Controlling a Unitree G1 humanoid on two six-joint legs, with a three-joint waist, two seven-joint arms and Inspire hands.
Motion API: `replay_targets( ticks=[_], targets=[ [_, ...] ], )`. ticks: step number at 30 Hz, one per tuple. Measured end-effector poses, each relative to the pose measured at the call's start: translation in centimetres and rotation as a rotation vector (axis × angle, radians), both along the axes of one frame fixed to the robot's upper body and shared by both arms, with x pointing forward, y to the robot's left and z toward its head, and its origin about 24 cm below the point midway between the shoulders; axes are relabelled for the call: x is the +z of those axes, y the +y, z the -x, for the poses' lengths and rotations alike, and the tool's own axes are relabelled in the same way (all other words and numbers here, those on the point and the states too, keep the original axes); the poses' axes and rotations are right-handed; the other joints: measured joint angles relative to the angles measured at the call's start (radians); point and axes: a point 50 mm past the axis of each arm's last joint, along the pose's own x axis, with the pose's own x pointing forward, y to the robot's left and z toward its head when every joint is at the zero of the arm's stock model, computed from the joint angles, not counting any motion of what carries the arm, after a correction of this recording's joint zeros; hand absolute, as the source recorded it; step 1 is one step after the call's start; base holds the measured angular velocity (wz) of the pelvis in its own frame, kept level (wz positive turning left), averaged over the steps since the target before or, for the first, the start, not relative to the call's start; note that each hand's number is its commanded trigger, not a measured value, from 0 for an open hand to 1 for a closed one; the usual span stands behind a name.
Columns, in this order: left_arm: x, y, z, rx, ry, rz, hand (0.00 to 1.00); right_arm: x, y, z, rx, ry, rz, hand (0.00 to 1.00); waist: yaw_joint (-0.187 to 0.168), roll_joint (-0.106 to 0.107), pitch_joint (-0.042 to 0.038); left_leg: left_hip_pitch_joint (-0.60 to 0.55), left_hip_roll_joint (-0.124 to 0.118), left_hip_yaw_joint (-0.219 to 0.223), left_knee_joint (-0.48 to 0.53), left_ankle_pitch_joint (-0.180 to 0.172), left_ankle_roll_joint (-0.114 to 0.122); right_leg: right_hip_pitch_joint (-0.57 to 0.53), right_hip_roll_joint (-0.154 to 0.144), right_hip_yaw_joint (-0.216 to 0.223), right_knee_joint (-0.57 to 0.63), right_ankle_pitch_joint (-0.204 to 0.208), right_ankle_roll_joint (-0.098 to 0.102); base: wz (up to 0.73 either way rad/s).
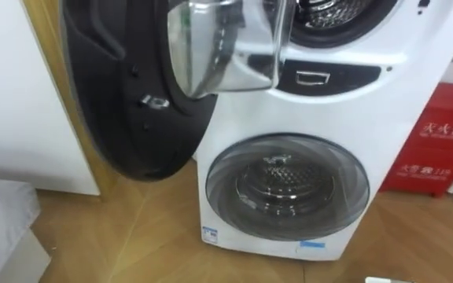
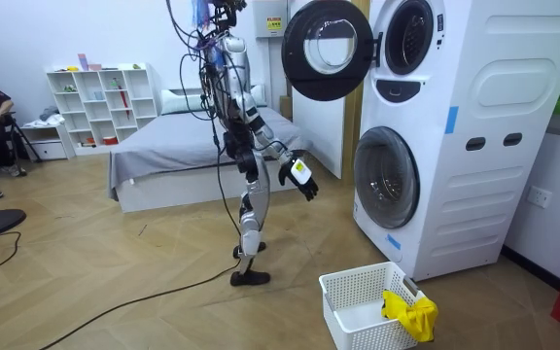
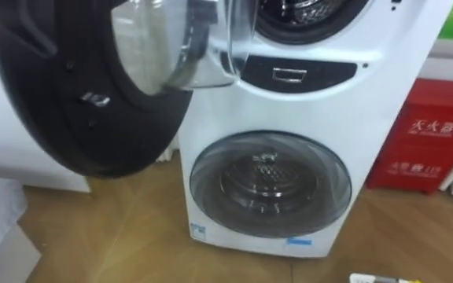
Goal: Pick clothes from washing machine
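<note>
A tall white washing machine (image 2: 494,97) stands as two stacked units, boxy and smooth, with rounded panels pressed into its side. The robot stands upright on the wooden herringbone floor (image 2: 115,262), just in front of the machine and facing it. Behind the robot lies a low bed (image 2: 183,146) under a grey cover, with a white cube shelf (image 2: 100,107) against the wall beyond it.

The upper door (image 1: 108,102) is swung wide open towards the robot's left. It is a broad black plastic ring around a deep bowl of clear glass (image 1: 226,47) that bulges outward and shines. Past it shows the edge of the perforated steel drum (image 1: 329,12). The lower door (image 1: 287,187) is closed, a round smoky window with a ribbed metal drum behind it.

A red box (image 1: 440,145) sits on the floor to the machine's right. A white plastic basket (image 2: 358,282) with lattice walls stands on the floor near the machine's foot. A crumpled yellow cloth (image 2: 411,313) lies in it, draped over one corner.

The right hand (image 2: 299,178) is held forward at hip height, apart from the machine. I cannot tell how it is set.
</note>
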Motion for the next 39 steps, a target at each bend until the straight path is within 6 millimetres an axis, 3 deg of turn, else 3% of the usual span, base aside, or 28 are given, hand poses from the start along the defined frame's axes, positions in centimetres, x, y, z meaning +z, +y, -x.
replay_targets(
  ticks=[3, 6, 8, 11, 13, 18, 22, 25, 32, 39],
  targets=[
    [0.3, 0.7, -0.2, 0.055, -0.026, -0.032, 0.00, -0.1, -0.1, 0.6, 0.001, 0.010, 0.003, 0.00, 0.008, 0.011, -0.0008, 0.027, -0.004, -0.007, -0.012, -0.003, -0.007, 0.028, 0.000, -0.005, -0.015, -0.006, -0.002, 0.11],
    [1.2, 1.8, -1.8, 0.094, -0.118, -0.073, 0.00, 0.2, -0.7, 1.1, -0.020, -0.015, 0.018, 0.00, 0.008, 0.019, -0.0015, 0.032, -0.014, -0.029, -0.021, -0.004, -0.008, 0.050, -0.003, -0.028, -0.032, -0.007, -0.001, 0.19],
    [1.9, 2.7, -3.0, 0.126, -0.181, -0.109, 0.00, 0.3, -1.1, 1.2, -0.038, -0.021, 0.033, 0.00, 0.007, 0.024, -0.0001, 0.043, -0.018, -0.032, -0.026, -0.004, -0.008, 0.066, -0.005, -0.037, -0.043, -0.008, 0.001, 0.11],
    [4.4, 4.6, -6.5, 0.173, -0.367, -0.196, 0.00, 0.5, -1.3, 0.9, -0.037, -0.047, 0.056, 0.00, 0.009, 0.028, 0.0002, 0.049, -0.022, -0.048, -0.035, -0.005, -0.009, 0.073, -0.005, -0.046, -0.042, -0.009, 0.003, 0.11],
    [6.9, 5.7, -9.6, 0.181, -0.521, -0.266, 0.00, 1.3, -1.4, 0.2, -0.011, -0.108, 0.077, 0.00, 0.014, 0.039, -0.0009, 0.049, -0.024, -0.048, -0.037, -0.005, -0.009, 0.073, -0.006, -0.047, -0.042, -0.009, 0.003, 0.03],
    [12.8, 6.5, -14.7, 0.186, -0.821, -0.377, 0.00, 1.4, -1.3, 0.6, 0.020, -0.122, 0.105, 0.00, 0.014, 0.059, -0.0077, 0.071, -0.032, -0.058, -0.054, -0.004, -0.008, 0.091, -0.010, -0.047, -0.043, -0.009, 0.004, 0.05],
    [18.1, 7.2, -16.6, 0.160, -1.043, -0.462, 0.00, 1.6, -1.2, 1.6, 0.020, -0.126, 0.103, 0.00, 0.012, 0.069, -0.0133, 0.072, -0.035, -0.059, -0.060, -0.004, -0.008, 0.088, -0.012, -0.047, -0.043, -0.011, 0.008, -0.03],
    [20.8, 7.7, -17.4, 0.162, -1.144, -0.516, 0.00, 1.5, -1.2, 2.2, 0.022, -0.109, 0.104, 0.00, 0.008, 0.079, -0.0107, 0.079, -0.035, -0.061, -0.060, -0.004, -0.008, 0.098, -0.012, -0.046, -0.046, -0.011, 0.008, 0.01],
    [25.9, 6.1, -19.2, 0.107, -1.377, -0.518, 0.00, 1.4, -1.2, 2.4, 0.041, -0.096, 0.110, 0.00, 0.002, 0.102, -0.0069, 0.077, -0.037, -0.063, -0.059, -0.004, -0.008, 0.102, -0.011, -0.044, -0.058, -0.010, 0.010, 0.01],
    [30.0, 2.7, -21.0, -0.086, -1.560, -0.448, 0.00, 1.1, -1.3, 2.6, 0.052, -0.042, 0.103, 0.00, -0.031, 0.099, -0.0041, 0.078, -0.037, -0.065, -0.057, -0.004, -0.008, 0.104, -0.011, -0.043, -0.057, -0.010, 0.010, 0.00]
  ],
)
